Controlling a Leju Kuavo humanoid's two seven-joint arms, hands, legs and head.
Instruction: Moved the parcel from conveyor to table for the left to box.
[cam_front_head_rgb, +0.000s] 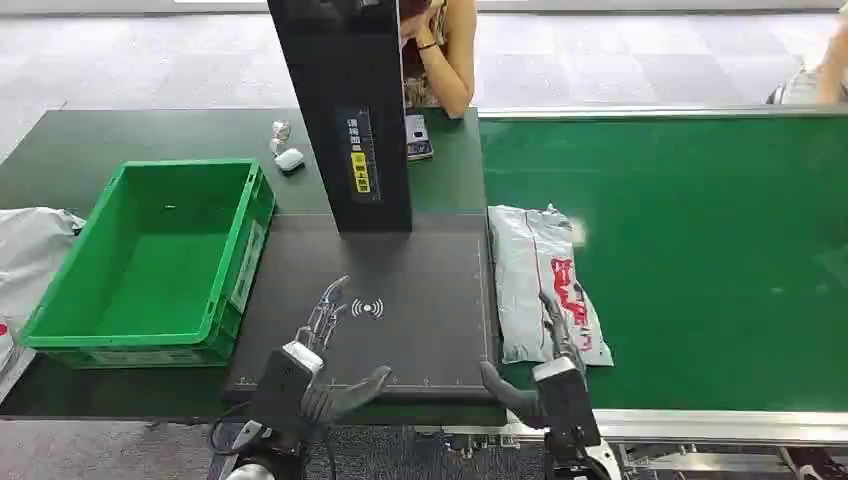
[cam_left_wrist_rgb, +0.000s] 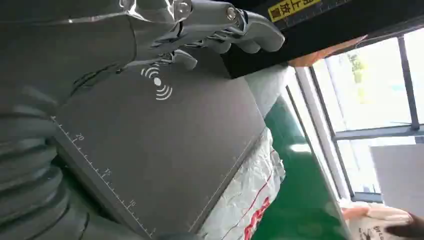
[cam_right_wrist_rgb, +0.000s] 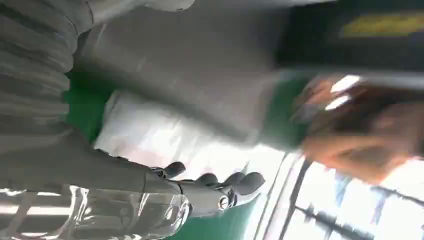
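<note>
**Parcel not yet lifted — the carry to the table is all ahead of me**

Largest first: the green conveyor belt (cam_front_head_rgb: 700, 260) runs along my right side, and the parcel is on it, so I judge the task barely begun. Beside the belt sits the dark scanning table (cam_front_head_rgb: 400, 300), a flat pad with a ruler edge and a wireless mark, with a black upright scanner post (cam_front_head_rgb: 345, 110) at its far side. Left of that pad stands the green crate (cam_front_head_rgb: 150, 260), with nothing in it that I can see; that is where my left side is to box the parcel later.

The parcel (cam_front_head_rgb: 545, 285), a white plastic mailer with red print, lies flat on the belt, its long edge just beside the pad's right border. None of it is on the pad.

My right hand (cam_front_head_rgb: 545, 365) hovers over the parcel's near end, fingers spread and holding nothing; the right wrist view is blurred, so I cannot tell whether a fingertip touches the bag. My left hand (cam_front_head_rgb: 325, 370) waits above the pad's near edge, fingers apart and empty.

A person leans on the far side of the table.

Left to do, as I judge: grasp, carry across, set down, then box.
</note>
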